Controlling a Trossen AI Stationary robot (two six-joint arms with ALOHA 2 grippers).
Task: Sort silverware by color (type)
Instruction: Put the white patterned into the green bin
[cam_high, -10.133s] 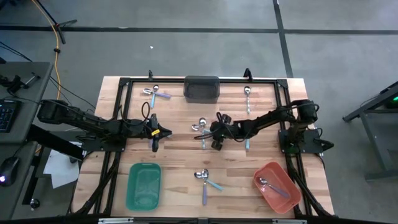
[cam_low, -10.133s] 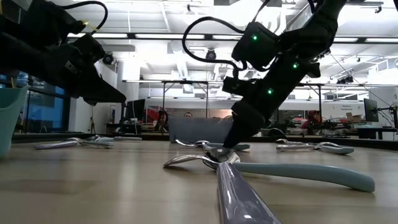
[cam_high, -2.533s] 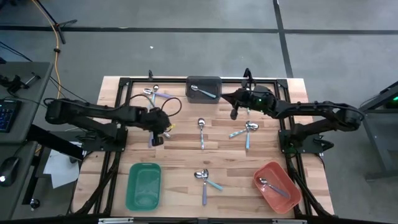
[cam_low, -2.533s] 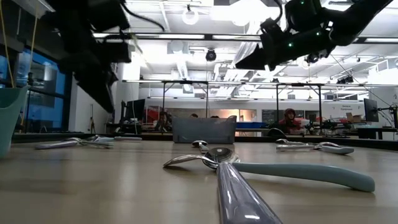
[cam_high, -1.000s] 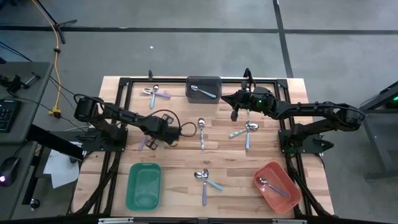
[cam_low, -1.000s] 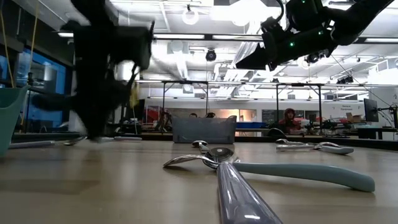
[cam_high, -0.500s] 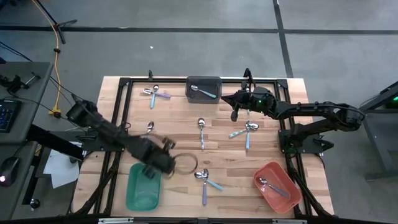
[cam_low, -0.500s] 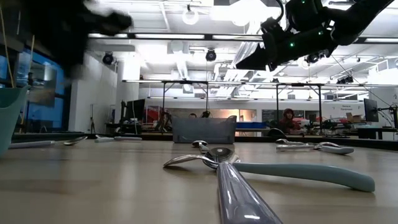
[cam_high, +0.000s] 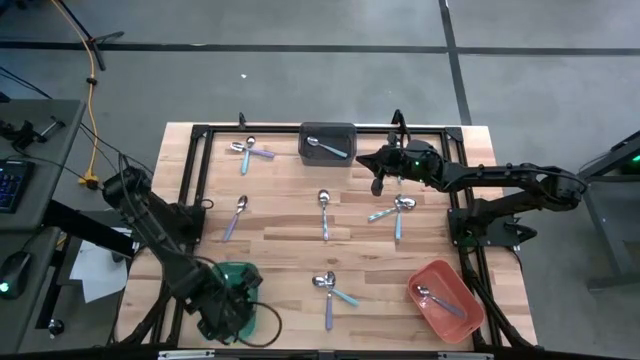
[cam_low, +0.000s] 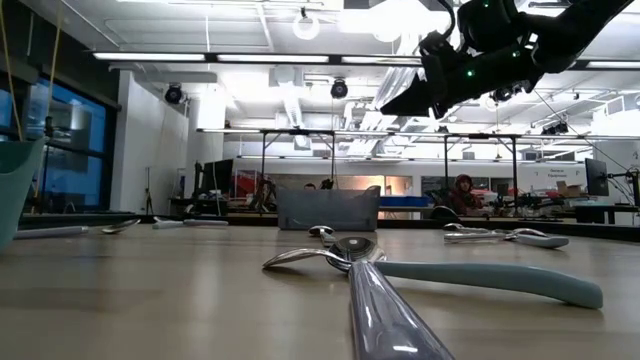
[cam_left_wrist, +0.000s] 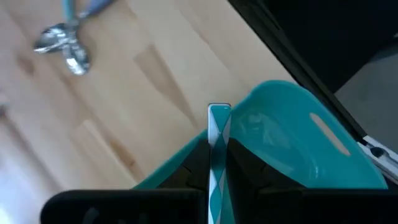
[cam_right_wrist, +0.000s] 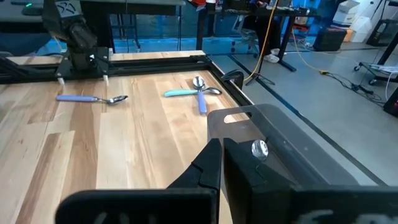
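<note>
My left gripper (cam_left_wrist: 217, 140) hangs over the green bin (cam_left_wrist: 292, 143) at the table's near left and is shut on a spoon with a thin, flat, shiny handle. The high view shows that arm covering most of the green bin (cam_high: 243, 273). My right gripper (cam_high: 378, 182) is shut and empty, held above the table beside the dark grey bin (cam_high: 325, 143). Loose spoons lie flat on the wood: a lavender one (cam_high: 235, 215), one mid-table (cam_high: 323, 212), a pair (cam_high: 396, 210) on the right, a pair (cam_high: 330, 288) near the front and a pair (cam_high: 247, 152) at the far left. My left gripper pinches the spoon's handle between its two fingers (cam_left_wrist: 198, 155), which point down into the bin. The handle runs along the fingers and its free end (cam_left_wrist: 219, 115) sticks out past their tips. The spoon is lifted clear above the green bin. The fingers hide its bowl.
The grey bin holds one spoon (cam_high: 327, 149). The red bin (cam_high: 462, 296) at the near right holds another (cam_high: 433, 298). A black frame rail (cam_high: 205, 135) runs around the tabletop. In the low view people show in the room behind the table.
My left arm has swung fast from the table's left middle toward the near edge and now hangs over the green bin, still shut. The lavender spoon lies on the wood where that gripper was.
</note>
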